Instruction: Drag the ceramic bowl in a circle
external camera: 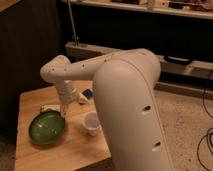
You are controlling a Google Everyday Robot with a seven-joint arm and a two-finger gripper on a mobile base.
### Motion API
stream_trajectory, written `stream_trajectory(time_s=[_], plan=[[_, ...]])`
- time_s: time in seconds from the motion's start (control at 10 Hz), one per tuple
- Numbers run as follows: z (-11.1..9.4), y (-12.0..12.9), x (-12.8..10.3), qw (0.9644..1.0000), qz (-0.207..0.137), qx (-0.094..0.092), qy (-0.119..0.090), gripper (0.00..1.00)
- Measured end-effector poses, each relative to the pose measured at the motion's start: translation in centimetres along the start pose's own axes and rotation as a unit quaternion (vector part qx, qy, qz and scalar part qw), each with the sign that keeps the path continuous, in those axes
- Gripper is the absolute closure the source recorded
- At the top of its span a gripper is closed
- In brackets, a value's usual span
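Note:
The ceramic bowl point(46, 127) is wide, shallow and glossy green, and sits on the left part of the wooden table point(75, 150). My gripper point(63, 110) hangs down from the white arm, well above the bowl's far right rim. The gripper is open and clear of the rim.
A small whitish plastic cup point(91, 123) stands right of the bowl. A white packet point(50, 108) lies behind the bowl, and a small blue item point(88, 93) lies further back. My bulky white arm point(130, 110) covers the table's right side. Dark shelving stands behind.

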Motion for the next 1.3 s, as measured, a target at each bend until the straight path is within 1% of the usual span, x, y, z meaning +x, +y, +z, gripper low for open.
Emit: stream_trajectory(time_s=[1.0,1.1,1.2,1.3], plan=[[0.04,-0.03,0.02,1.0000,0.000,0.000,0.000,0.20],[-0.09,0.04,-0.16,0.9999,0.000,-0.007,-0.008,0.20],[-0.22,0.06,-0.37,0.9994,0.000,-0.024,-0.025,0.20],[-0.37,-0.23,-0.89,0.9957,0.002,-0.065,-0.066,0.20]])
